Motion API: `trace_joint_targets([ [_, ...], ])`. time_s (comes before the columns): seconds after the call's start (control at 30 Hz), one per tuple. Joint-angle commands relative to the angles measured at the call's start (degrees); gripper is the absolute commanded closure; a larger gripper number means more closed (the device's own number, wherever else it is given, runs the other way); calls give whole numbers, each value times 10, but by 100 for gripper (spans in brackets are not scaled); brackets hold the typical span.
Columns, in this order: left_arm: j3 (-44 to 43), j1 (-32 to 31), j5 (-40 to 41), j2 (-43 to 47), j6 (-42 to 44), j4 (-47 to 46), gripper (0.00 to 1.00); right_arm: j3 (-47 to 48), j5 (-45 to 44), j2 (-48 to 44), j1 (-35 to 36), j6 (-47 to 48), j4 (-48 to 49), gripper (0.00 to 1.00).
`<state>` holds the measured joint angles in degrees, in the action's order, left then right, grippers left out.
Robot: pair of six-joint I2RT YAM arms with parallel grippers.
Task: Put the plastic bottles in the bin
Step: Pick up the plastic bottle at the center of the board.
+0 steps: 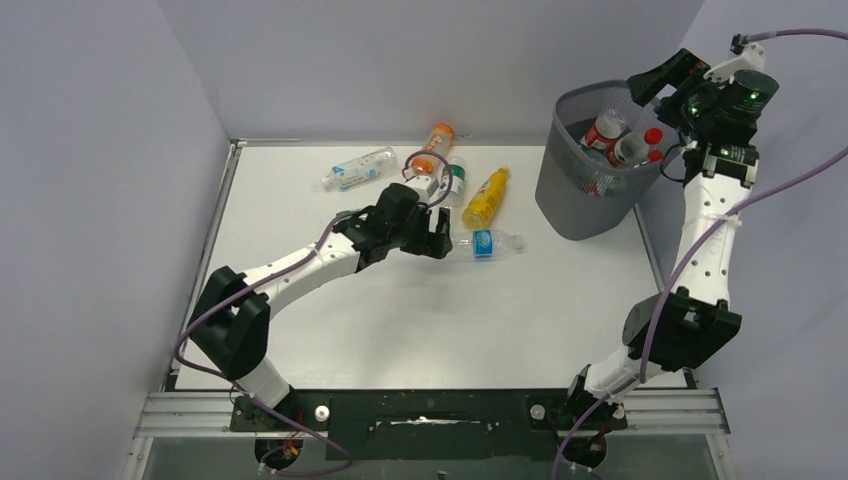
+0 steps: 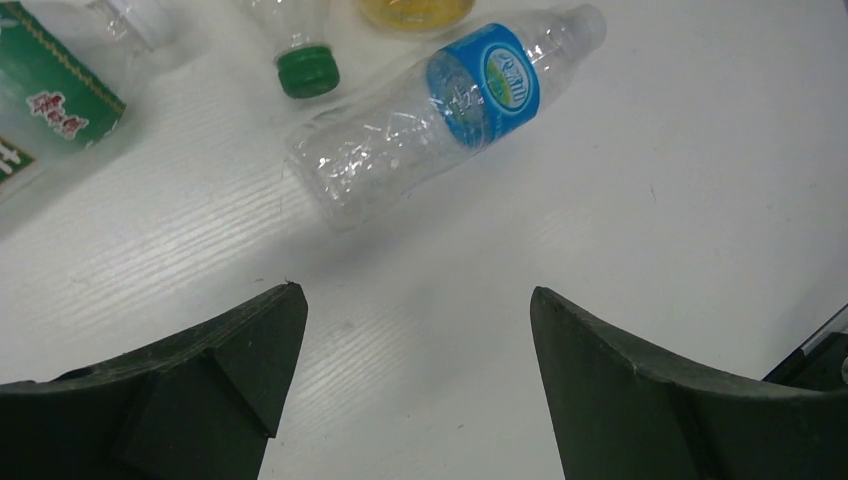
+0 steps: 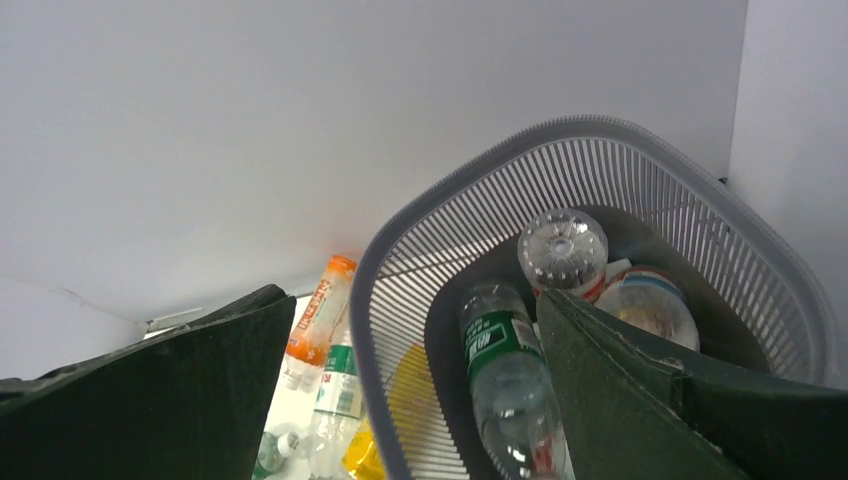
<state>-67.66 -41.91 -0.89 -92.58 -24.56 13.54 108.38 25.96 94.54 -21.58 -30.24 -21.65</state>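
**Arm bases (image 1: 265, 395) near, plastic bottles beyond: some on the table (image 1: 330, 330), some in the bin (image 1: 585, 190)**

Top view: past the bases, the left arm reaches over the white table. The left gripper (image 1: 440, 232) hangs low, just beside a blue-labelled bottle (image 1: 485, 245). That bottle lies on its side, long axis left to right, neck to the right. Beyond it a yellow bottle (image 1: 485, 198) lies slantwise, cap toward the far right. A green-capped bottle (image 1: 455, 182) and an orange bottle (image 1: 435, 145) lie with long axes running roughly near to far, the orange cap at the far end. A second clear bottle (image 1: 358, 168) lies nearly crosswise, further left. The right gripper (image 1: 645, 85) hangs above the bin's rim at the far right. Red-capped bottles (image 1: 653, 135) stand inside the bin.

Left wrist view: the fingers (image 2: 200, 380) are spread wide with only tabletop in the gap. The crumpled blue-labelled bottle lies ahead of the tips, apart from them, slanting with its neck to the upper right. The green cap (image 2: 305, 72) points back toward the gripper.

Right wrist view: the fingers (image 3: 170, 400) stand wide apart, holding nothing, over the grey mesh bin. Inside, a green-labelled bottle (image 3: 505, 370) lies lengthwise. Beside it an upturned bottle (image 3: 562, 250) shows its round base.
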Motion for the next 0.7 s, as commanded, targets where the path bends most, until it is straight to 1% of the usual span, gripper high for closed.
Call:
trace_joint_targets([
  [0.0, -66, 0, -27, -28, 38, -4, 17, -49, 7, -95, -4, 13, -2, 3],
  [0.2, -115, 0, -27, -90, 68, -7, 17, -148, 39, -185, 2, 6, -7, 3],
  [0.33, -153, 0, -25, -138, 95, -12, 17, -227, 55, -245, 22, -2, -8, 3],
  [0.53, -224, -1, -35, -214, 138, 4, 17, -302, 49, -288, 76, 14, -34, 3],
  [0.67, -246, -5, -25, -240, 169, 15, 17, -341, 43, -313, 81, 27, -44, 3],
])
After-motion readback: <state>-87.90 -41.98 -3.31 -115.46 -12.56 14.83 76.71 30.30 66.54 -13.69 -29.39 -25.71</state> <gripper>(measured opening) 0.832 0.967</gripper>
